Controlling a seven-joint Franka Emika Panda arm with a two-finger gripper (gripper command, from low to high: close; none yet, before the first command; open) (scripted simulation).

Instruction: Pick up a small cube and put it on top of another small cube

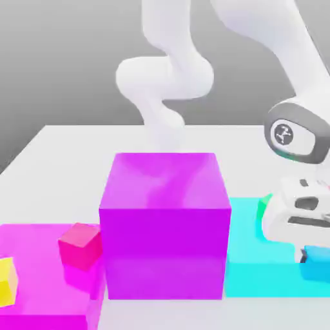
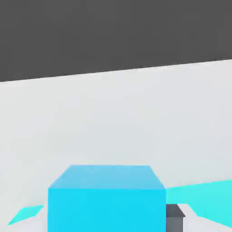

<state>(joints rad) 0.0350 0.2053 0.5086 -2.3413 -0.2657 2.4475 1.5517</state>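
Observation:
The small cube point(image 1: 318, 263), bright sky-blue, is held in front of the flat cyan block point(image 1: 251, 267) at the exterior view's right. My gripper point(image 1: 308, 256) hangs straight down over it, the cube showing below the white hand, cut off by that view's right edge. In the hand view the small cube point(image 2: 106, 199) sits between my jaws, and one dark fingertip point(image 2: 175, 219) presses against its side, so the gripper is shut on it. The other small cube, green point(image 1: 263, 207), peeks out behind the hand, farther back on the cyan block.
A tall magenta block point(image 1: 165, 219) stands in the middle, just beside the cyan block. A low magenta slab point(image 1: 32, 242) at the exterior view's left carries a pink-red cube point(image 1: 80, 245) and a yellow cube point(image 1: 6, 281). The white table point(image 1: 77, 142) extends behind.

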